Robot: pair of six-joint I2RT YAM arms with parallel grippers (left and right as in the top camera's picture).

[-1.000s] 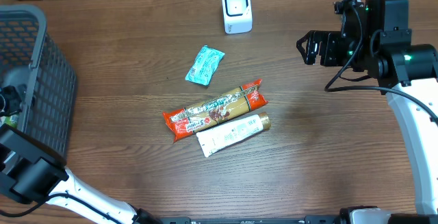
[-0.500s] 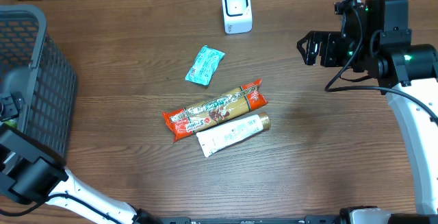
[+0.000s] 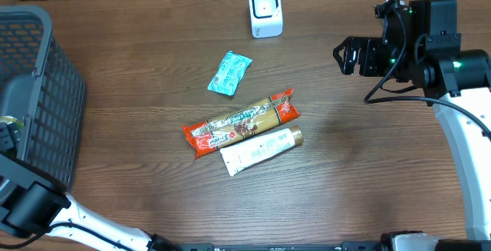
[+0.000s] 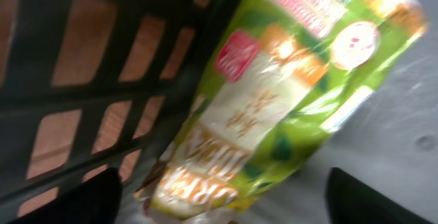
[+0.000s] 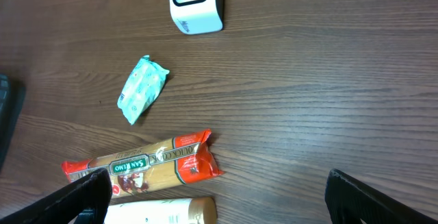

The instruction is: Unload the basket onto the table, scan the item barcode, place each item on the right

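A green and yellow snack packet (image 4: 274,101) lies inside the dark basket (image 4: 102,80), leaning against its slatted wall. My left gripper (image 4: 226,200) is open, its fingers wide on either side of the packet's lower end with gaps showing. In the overhead view this gripper is mostly hidden at the basket (image 3: 38,90). The white scanner (image 3: 265,11) stands at the table's far edge. My right gripper (image 3: 345,54) hovers open at the right, above bare wood, holding nothing.
On the table's middle lie a teal sachet (image 3: 229,73), an orange pasta packet (image 3: 242,123) and a white tube (image 3: 259,150) side by side. The right wrist view shows the scanner (image 5: 196,3), sachet (image 5: 142,89) and pasta packet (image 5: 144,164).
The left arm has shifted toward the near edge beside the basket, and its gripper has sunk further out of the overhead view. The right arm has not moved.
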